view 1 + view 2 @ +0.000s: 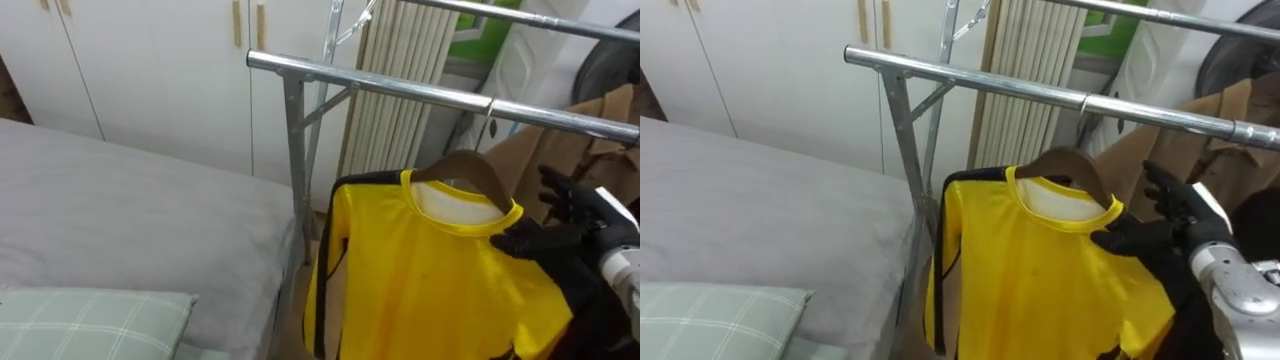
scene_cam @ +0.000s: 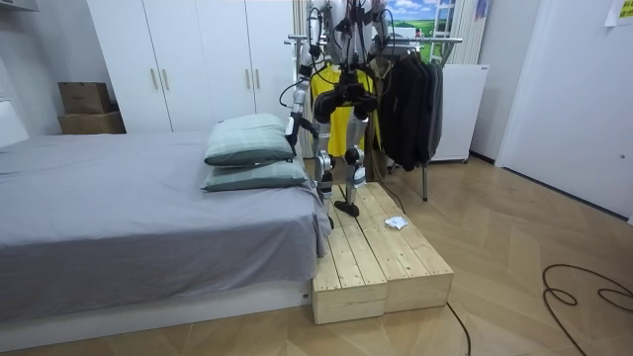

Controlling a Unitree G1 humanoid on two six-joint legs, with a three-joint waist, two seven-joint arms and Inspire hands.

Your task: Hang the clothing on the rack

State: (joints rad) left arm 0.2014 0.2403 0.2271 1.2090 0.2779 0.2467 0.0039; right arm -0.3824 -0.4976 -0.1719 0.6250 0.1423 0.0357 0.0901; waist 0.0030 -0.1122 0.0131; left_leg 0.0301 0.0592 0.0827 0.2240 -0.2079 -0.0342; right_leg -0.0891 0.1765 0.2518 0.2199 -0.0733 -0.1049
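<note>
Right hand (image 1: 1175,225): held at the shoulder of the yellow shirt (image 1: 1040,280). The thumb is laid on the cloth, the other fingers are raised and spread, and nothing is clasped.
Yellow shirt: hung on a wooden hanger (image 1: 1065,162), just left of the hand and touched by its thumb.
Hanger: hooked over the metal rail (image 1: 990,83) above the hand.
Brown coat (image 1: 600,120): seen behind the hand.
Bed (image 1: 120,220): well left of the hand, with a checked pillow (image 1: 90,320) laid on it.
Robot: stood on a wooden platform (image 2: 381,257) beside the bed, faced to the rail.
</note>
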